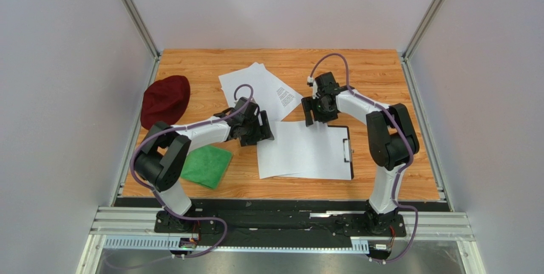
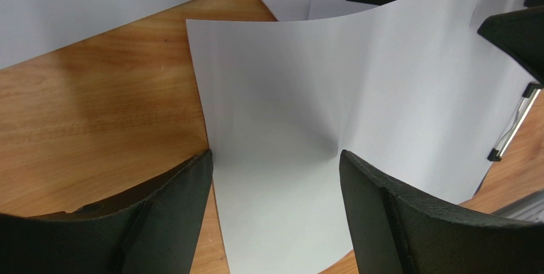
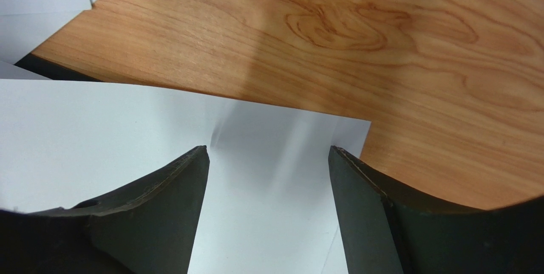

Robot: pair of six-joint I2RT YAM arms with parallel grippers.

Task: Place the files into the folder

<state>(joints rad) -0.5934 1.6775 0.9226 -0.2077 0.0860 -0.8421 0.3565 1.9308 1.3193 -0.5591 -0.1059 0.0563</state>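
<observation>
Table [image 1: 383,76]: wood.
Folder [image 1: 343,131]: black, laid at 4 o'clock, mostly covered.
Top sheet [image 1: 300,153]: spread over folder, buckled, judged to be mid-alignment.
Loose files [image 1: 255,86]: left at 12 o'clock.
Left claw [image 2: 274,156]: jaws parted, nothing gripped, set astride sheet's 9 o'clock edge.
Right claw [image 3: 268,150]: likewise parted, empty, at 12 o'clock edge.

Overhead view high behind, facing down at table [image 1: 383,70], wrist views close, sharing one white sheet [image 2: 306,95]
</observation>
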